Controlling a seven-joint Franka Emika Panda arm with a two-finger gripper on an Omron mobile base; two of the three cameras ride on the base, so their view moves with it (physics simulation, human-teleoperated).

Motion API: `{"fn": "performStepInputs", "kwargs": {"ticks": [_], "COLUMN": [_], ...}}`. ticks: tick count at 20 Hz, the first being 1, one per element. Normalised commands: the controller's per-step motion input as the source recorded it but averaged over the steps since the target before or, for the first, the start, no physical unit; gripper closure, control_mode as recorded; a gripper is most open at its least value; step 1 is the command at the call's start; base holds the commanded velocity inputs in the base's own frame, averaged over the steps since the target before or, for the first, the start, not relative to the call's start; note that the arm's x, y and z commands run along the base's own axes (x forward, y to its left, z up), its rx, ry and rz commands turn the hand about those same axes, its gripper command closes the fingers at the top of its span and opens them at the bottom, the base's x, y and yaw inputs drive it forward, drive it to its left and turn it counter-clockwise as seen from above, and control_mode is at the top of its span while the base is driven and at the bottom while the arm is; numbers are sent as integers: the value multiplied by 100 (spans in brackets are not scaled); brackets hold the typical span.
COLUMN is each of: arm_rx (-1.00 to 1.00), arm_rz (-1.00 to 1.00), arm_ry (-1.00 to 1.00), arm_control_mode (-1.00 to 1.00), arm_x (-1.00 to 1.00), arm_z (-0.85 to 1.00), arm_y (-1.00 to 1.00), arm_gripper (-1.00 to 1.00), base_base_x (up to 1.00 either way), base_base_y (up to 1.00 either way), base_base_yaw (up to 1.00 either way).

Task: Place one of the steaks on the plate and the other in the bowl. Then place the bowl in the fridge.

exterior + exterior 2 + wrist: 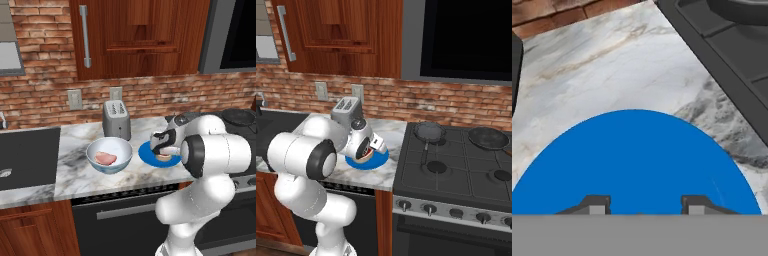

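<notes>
The kitchen counter (75, 165) is marble, with a brick wall behind. My pincer (642, 205) hangs low over the blue plate (637, 160), fingers partly apart; I cannot tell if they hold the dark steak (163, 157) lying there. The pink steak (106, 158) sits in the bowl (109, 155), ready for the fridge.

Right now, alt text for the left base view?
A white arm reaches over a marble counter, its gripper low over a blue plate that holds a steak. Left of the plate, a white bowl holds a pale pink steak; a toaster stands behind against brick.
</notes>
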Motion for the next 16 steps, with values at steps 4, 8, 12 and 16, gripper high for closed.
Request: {"fn": "performStepInputs", "kwargs": {"ticks": [4, 8, 12, 16], "arm_rx": [0, 0, 0, 0], "arm_rz": [6, 5, 0, 0], "arm_ry": [-11, -11, -3, 0], "arm_control_mode": [-100, -100, -100, -100], "arm_x": [61, 36, -9, -29], "arm_z": [-8, -16, -8, -8], "arm_y": [-16, -14, 0, 0], "arm_gripper": [100, 100, -100, -100], "base_base_x": [0, 0, 0, 0], "base_base_y": [0, 0, 0, 0], "base_base_yaw": [0, 0, 0, 0]}}
